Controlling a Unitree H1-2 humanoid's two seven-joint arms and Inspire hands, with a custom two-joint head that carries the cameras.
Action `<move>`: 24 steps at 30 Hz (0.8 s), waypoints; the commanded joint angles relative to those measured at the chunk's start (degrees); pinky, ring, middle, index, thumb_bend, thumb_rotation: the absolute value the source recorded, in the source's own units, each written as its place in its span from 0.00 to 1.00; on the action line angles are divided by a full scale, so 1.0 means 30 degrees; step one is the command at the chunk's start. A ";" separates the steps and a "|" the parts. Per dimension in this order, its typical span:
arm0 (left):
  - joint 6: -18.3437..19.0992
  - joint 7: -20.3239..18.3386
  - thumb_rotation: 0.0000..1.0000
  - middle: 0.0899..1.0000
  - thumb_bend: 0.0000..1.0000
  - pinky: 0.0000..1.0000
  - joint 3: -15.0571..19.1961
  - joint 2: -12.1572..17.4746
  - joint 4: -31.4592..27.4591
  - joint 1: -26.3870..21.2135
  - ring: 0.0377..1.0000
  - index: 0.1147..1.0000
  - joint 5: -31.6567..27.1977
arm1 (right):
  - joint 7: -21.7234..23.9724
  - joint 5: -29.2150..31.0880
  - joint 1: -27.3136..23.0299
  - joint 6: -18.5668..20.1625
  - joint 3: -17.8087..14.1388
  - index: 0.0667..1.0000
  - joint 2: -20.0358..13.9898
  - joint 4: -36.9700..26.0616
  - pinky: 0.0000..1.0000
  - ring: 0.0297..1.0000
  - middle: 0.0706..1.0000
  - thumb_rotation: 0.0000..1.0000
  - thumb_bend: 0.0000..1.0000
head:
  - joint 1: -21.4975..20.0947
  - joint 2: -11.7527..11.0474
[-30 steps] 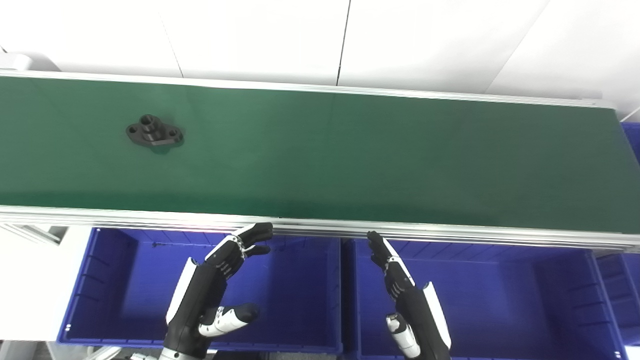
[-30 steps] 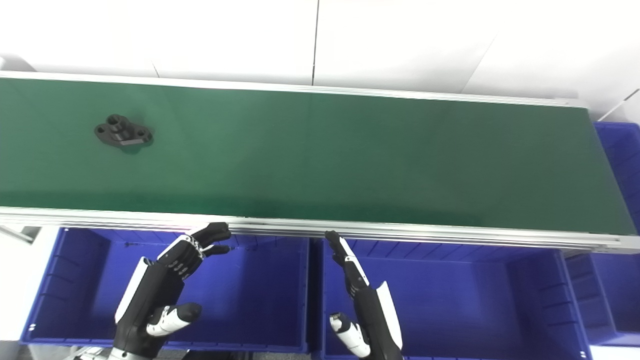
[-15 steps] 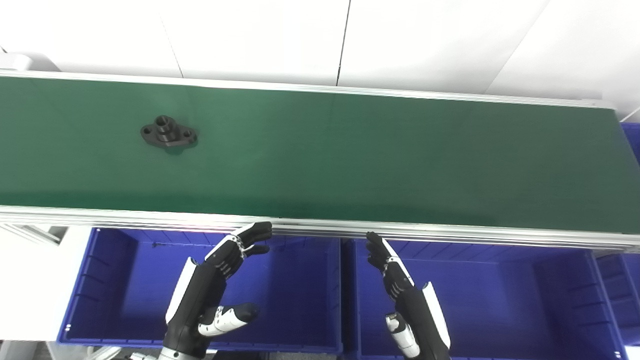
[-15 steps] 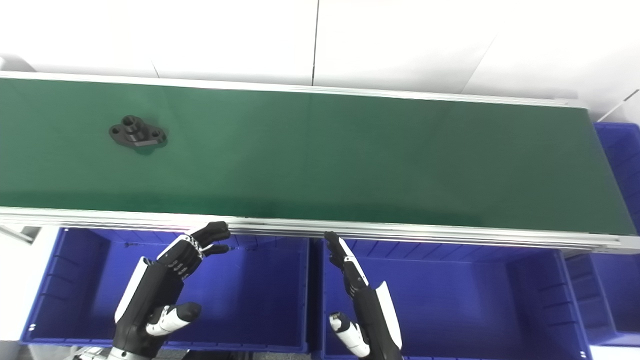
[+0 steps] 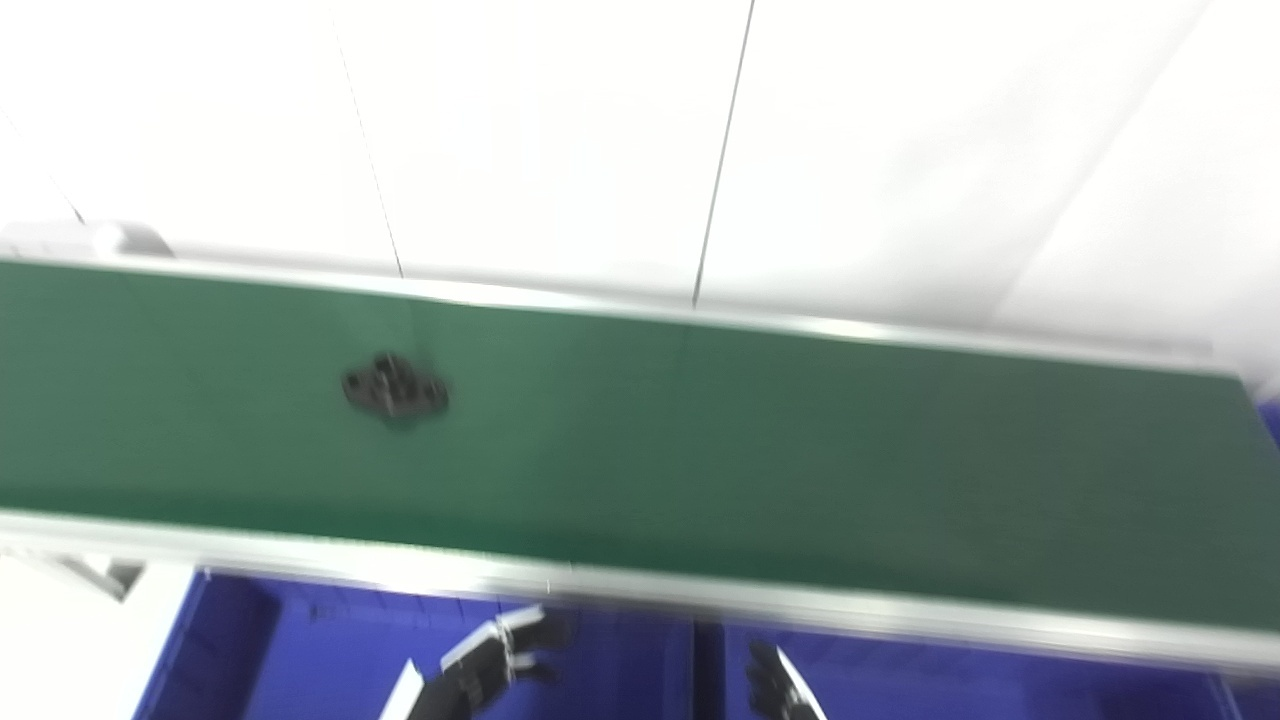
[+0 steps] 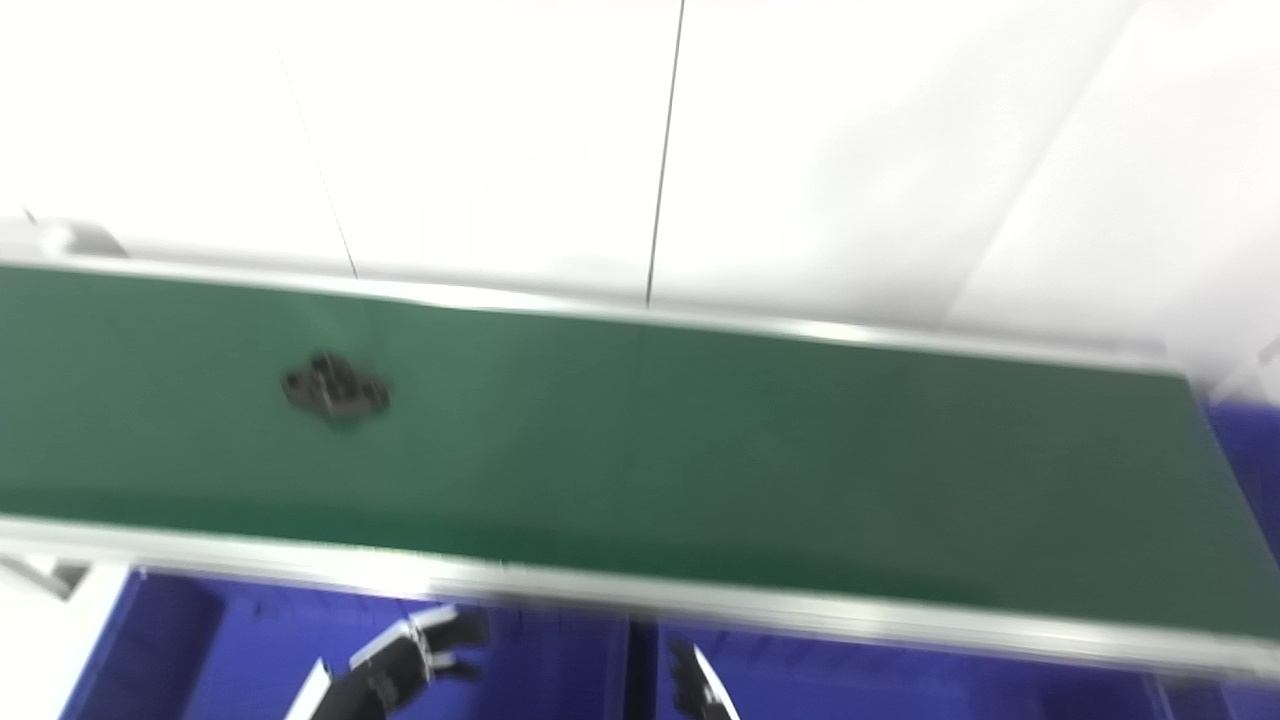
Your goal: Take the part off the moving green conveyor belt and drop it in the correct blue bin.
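Part [image 5: 395, 389], a small black piece too blurred to make out in detail, lies flat on the green conveyor belt [image 5: 800, 460], in its left portion and about midway between the far and near edges. Nothing touches it. The belt runs across the whole width of both views, edged by a pale metal rail [image 5: 620, 583] on the near side and another along the far side, with a white wall [image 5: 560, 140] behind it.

Below the near rail sit blue bins: the left bin [image 5: 300, 650] and the right bin [image 5: 950, 685], separated by a dark divider. Only the tips of both hands show at the bottom edge. The left hand [image 5: 490, 670] hovers over the left bin, its fingers [image 5: 525, 640] spread and holding nothing. The right hand [image 5: 775, 690] hovers over the right bin, well apart from the part; whether its fingers are released or clenched cannot be told.
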 commanded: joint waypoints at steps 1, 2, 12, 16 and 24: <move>-0.0854 0.0326 0.69 0.77 0.84 0.67 -0.0204 -0.0214 -0.0276 0.0026 0.77 0.70 0.0427 | 0.0075 0.0365 0.0087 -0.1149 -0.0087 0.93 -0.0089 -0.0601 0.89 0.94 0.95 0.98 0.88 | 0.0165 0.0013; -0.0855 0.0363 0.69 0.77 0.84 0.67 -0.0321 -0.0146 -0.0265 -0.0036 0.77 0.70 0.0413 | 0.0012 0.0386 0.0124 -0.1166 -0.0143 0.93 -0.0128 -0.0776 0.89 0.94 0.95 0.98 0.88 | 0.0209 0.0106; -0.0855 0.1050 0.68 0.76 0.81 0.64 -0.1168 0.0105 0.0053 -0.0467 0.76 0.70 0.0686 | 0.0080 0.1512 0.0380 -0.1192 -0.0414 0.91 -0.0685 -0.1807 0.90 0.91 0.92 0.90 0.84 | 0.0592 0.0099; -0.0856 0.1215 0.69 0.76 0.84 0.63 -0.1453 0.0138 0.0030 -0.0474 0.76 0.70 0.0630 | 0.0065 0.1443 0.0640 -0.1140 -0.0665 0.91 -0.0690 -0.2565 0.88 0.89 0.91 0.85 0.82 | 0.0833 0.0334; -0.0834 0.1263 0.69 0.77 0.84 0.64 -0.1478 0.0264 -0.0691 -0.0043 0.77 0.70 0.0415 | 0.0026 -0.0753 0.0444 -0.0346 -0.1179 0.89 -0.0206 -0.5313 0.81 0.85 0.90 0.73 0.77 | 0.0520 0.1164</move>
